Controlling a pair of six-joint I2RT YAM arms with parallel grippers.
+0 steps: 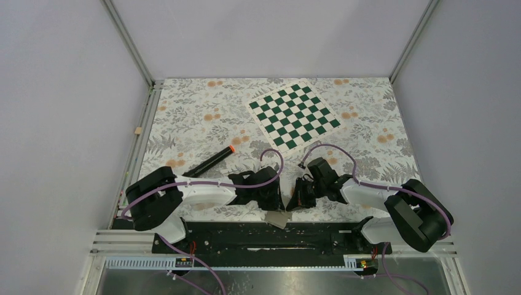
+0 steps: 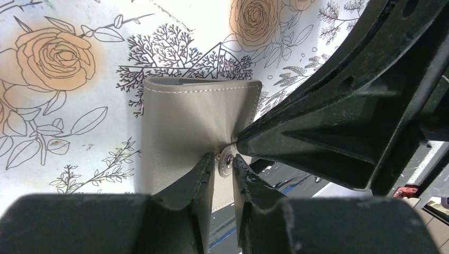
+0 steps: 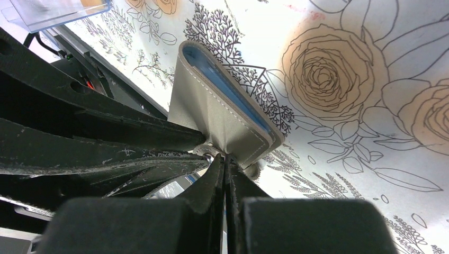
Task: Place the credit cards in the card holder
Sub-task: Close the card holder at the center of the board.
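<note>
The grey card holder (image 1: 278, 219) lies at the table's front edge, folded, with its pale blue inside showing at the fold in the right wrist view (image 3: 212, 108). My left gripper (image 2: 224, 160) is closing on the holder's tab with the metal stud (image 2: 228, 162); the holder's grey outside (image 2: 190, 121) stretches ahead of it. My right gripper (image 3: 226, 159) is shut at the holder's side edge, facing the left gripper's fingers (image 3: 106, 137). In the top view the two grippers, left (image 1: 273, 200) and right (image 1: 296, 200), meet over the holder. No credit card shows clearly.
A green-and-white chessboard (image 1: 293, 115) lies at the back. A black marker with an orange tip (image 1: 212, 161) lies left of centre. The corner of a clear plastic tray (image 3: 53, 10) shows an orange patch inside. The black front rail (image 1: 270, 236) runs just in front of the holder.
</note>
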